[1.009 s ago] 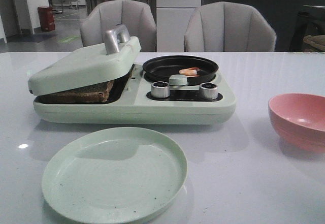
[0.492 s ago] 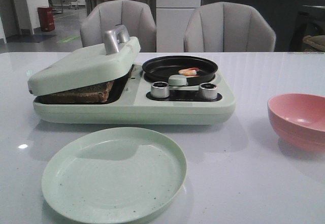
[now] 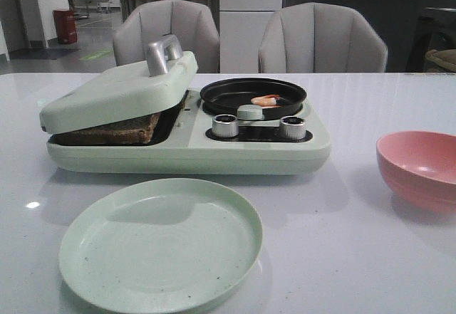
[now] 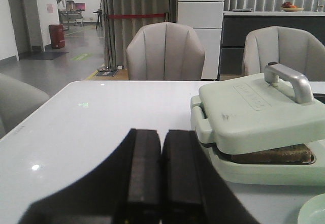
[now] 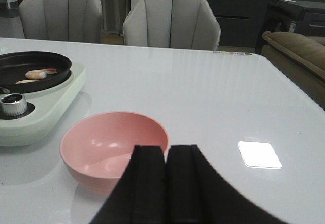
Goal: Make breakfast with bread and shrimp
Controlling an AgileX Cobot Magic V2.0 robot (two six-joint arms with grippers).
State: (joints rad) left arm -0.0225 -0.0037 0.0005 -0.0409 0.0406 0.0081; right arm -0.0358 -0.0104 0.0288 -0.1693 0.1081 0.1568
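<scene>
Our left gripper (image 4: 161, 183) is clenched, its black fingers pressed together on nothing, low over the table's (image 3: 370, 257) left part. The bread (image 3: 114, 130) lies well apart from it, a dark-crusted, coarse slab inside the pale green breakfast maker (image 3: 185, 147), pinned under the tilted, smooth lid (image 3: 117, 90) with its curved metal handle (image 3: 162, 52). Near the table's front edge sits a round, matte, pale green plate (image 3: 160, 243). In the shallow black pan (image 3: 253, 95) on the maker's right half lies the shrimp (image 3: 266, 100), curled and orange-pink, behind two metal knobs (image 3: 225, 124). A glossy pink bowl (image 5: 114, 148) stands toward the right edge, just beyond our right gripper (image 5: 166, 188), likewise clenched and empty, well apart from the shrimp.
</scene>
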